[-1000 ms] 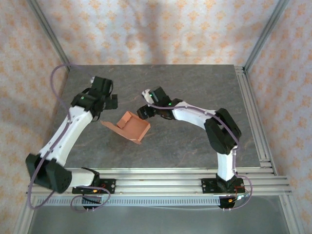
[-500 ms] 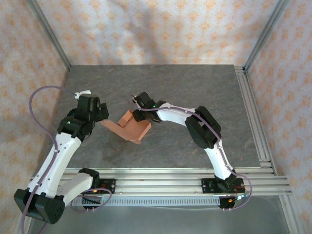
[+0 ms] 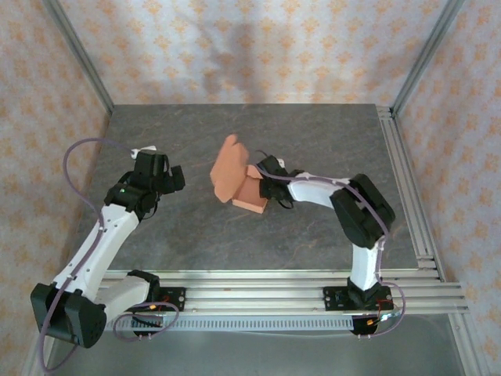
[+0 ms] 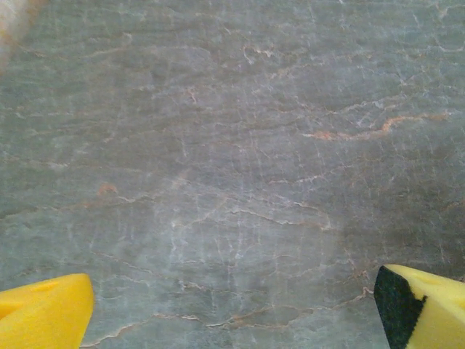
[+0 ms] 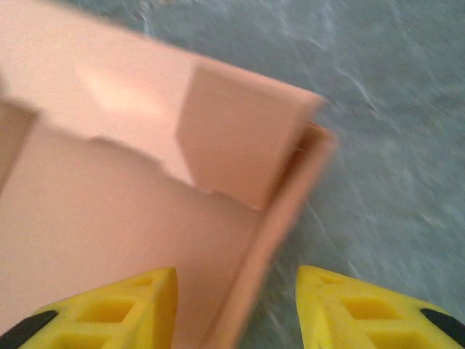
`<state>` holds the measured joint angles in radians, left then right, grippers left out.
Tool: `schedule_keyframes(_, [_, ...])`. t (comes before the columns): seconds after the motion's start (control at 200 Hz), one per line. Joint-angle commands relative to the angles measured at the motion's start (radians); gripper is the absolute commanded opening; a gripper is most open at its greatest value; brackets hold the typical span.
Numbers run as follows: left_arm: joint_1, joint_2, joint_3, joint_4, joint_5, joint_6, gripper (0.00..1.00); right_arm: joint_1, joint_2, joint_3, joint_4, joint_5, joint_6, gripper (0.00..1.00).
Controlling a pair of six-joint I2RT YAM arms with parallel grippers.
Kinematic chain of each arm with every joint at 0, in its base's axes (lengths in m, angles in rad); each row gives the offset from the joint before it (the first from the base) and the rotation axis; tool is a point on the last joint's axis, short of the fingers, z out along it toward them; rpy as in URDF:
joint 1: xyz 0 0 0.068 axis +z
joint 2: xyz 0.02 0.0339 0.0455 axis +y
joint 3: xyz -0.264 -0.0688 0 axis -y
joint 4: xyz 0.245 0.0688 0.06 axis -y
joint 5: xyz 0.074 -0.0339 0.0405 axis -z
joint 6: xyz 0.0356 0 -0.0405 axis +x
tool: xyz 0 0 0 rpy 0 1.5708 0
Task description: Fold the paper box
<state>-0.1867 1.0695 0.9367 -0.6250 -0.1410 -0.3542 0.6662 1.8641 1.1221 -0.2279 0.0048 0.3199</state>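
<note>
A wall of the paper box (image 5: 109, 218) sits between the right jaws (grip unclear); left jaws gape.

Right wrist view: the paper box (image 5: 145, 189) is blurred, cut off at the left edge.

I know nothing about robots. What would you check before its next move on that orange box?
1. One wall of the paper box between the jaws of the right gripper: ok.
2. Jaws closed on that wall: not ok, a gap shows.
3. Open and empty left gripper: ok.
4. It is clear of the box: ok, over bare table.
5. Box fully folded: not ok, a flap stands up.
</note>
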Motion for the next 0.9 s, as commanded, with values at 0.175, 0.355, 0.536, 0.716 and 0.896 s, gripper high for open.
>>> schedule_keyframes(0.175, [0.009,0.039,-0.056,0.142,0.08,-0.031,1.0,-0.118,-0.15,0.011,-0.002,-0.24,-0.393,0.66])
schedule_keyframes(0.355, [0.01,0.061,-0.057,0.181,0.115,-0.018,1.0,-0.225,-0.096,0.18,-0.223,-0.423,-0.601,0.66])
schedule_keyframes(0.536, [0.009,0.12,-0.017,0.176,0.151,-0.018,1.0,-0.241,0.039,0.318,-0.339,-0.483,-0.885,0.62])
schedule_keyframes(0.716, [0.009,0.11,-0.041,0.206,0.18,-0.054,1.0,-0.243,0.19,0.5,-0.435,-0.517,-0.931,0.56])
schedule_keyframes(0.896, [0.007,0.036,-0.118,0.225,0.192,-0.113,1.0,-0.243,0.254,0.51,-0.416,-0.484,-0.955,0.49])
